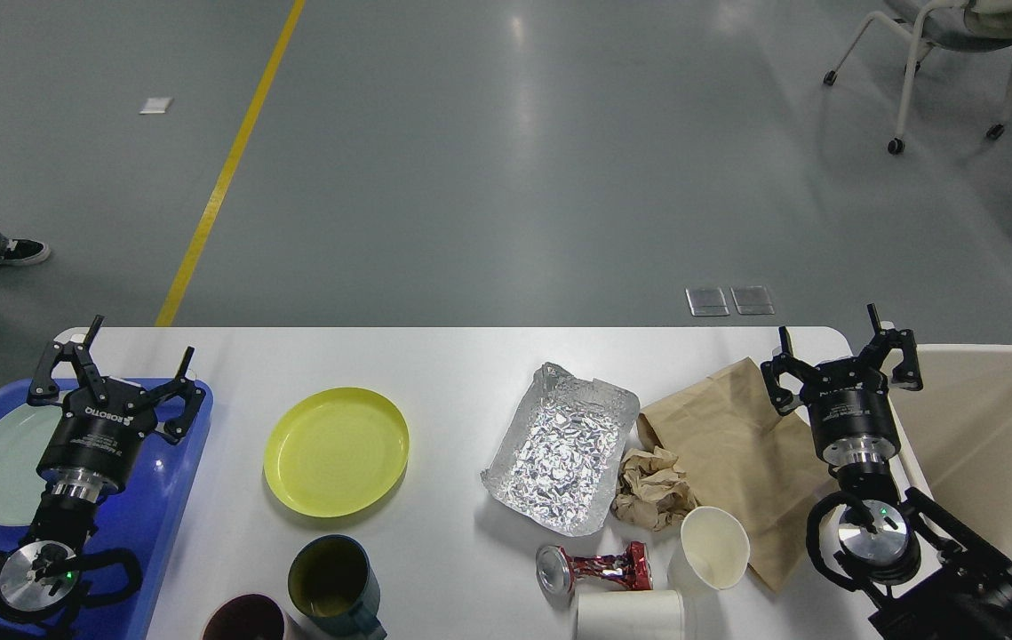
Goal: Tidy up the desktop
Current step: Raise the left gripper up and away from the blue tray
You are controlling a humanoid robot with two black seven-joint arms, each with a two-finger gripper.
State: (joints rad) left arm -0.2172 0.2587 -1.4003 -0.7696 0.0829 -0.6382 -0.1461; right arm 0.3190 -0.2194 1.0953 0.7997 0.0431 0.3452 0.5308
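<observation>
Head view: the desktop (470, 373) fills the lower half of the frame, white, rounded corners, grey floor beyond it. At lower right, a beige bin (994, 444) stands against the table's right end. At lower left, a blue tray (163, 498) holds a pale green plate (3, 462).

Right of centre, a brown paper bag (737, 436) lies flat; a foil sheet (563, 444) lies just to its left, with a crumpled brown paper wad (652, 487) between them. Left of centre sits a yellow plate (337, 449).

Left gripper (115, 366) hangs over the tray, fingers spread, holding nothing. Right gripper (839, 351) is over the bag's right edge beside the bin, fingers spread, empty.

Along the bottom edge: a dark teal mug (337, 587), a dark red cup (248, 620) partly cut off, a crushed red can (594, 571) on its side, a white paper cup (714, 547) standing upright, and a second white cup (630, 615) lying below the can.
</observation>
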